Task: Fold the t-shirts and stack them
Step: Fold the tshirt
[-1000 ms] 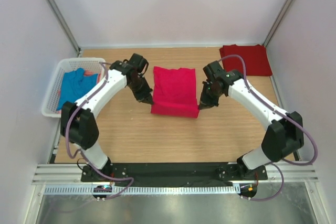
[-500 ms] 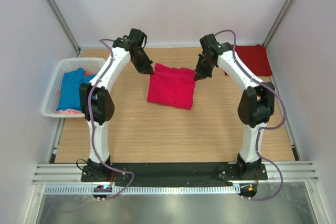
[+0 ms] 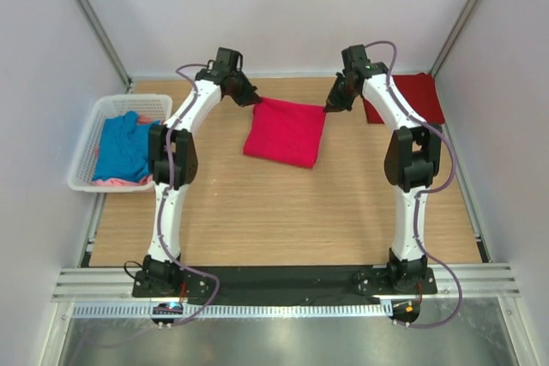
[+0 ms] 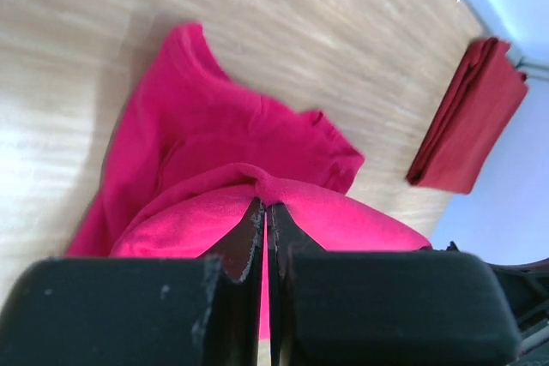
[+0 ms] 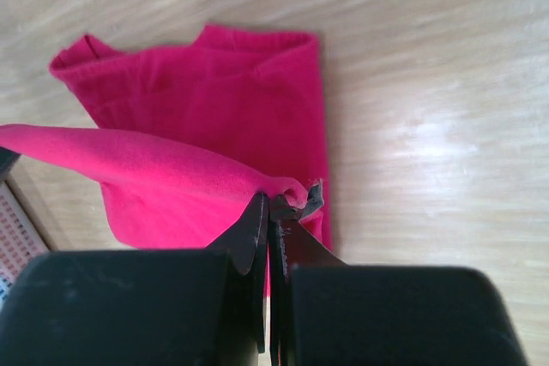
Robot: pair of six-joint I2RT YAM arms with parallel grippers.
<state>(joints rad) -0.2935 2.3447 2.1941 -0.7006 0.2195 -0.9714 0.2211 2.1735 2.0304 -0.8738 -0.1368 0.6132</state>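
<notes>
Left hand (image 3: 255,100) pinched shut on the far left corner of a bright pinkish-red t-shirt (image 3: 286,130). Right hand (image 3: 328,107) clamped the same way on the far right corner of that shirt. Between the two hands, the gripped edge running left to right, raised slightly. Seen from both wrists, this top layer arching over a second layer lying flat on the table (image 3: 283,220). Body of the shirt spread toward the near side from both hands, each about equally close to it. Likely next: lowering and letting go along that far edge, to settle the fold.

Near the right hand, in the far right corner, a darker red t-shirt (image 3: 420,96), already folded. Well off to the left, a white basket (image 3: 82,160) holding a blue t-shirt (image 3: 124,145).

Compared with one second earlier: both hands then at the shirt's near edge, now carried across to its far edge. Arms stretched further toward the back wall, and the shirt shorter from near to far.
</notes>
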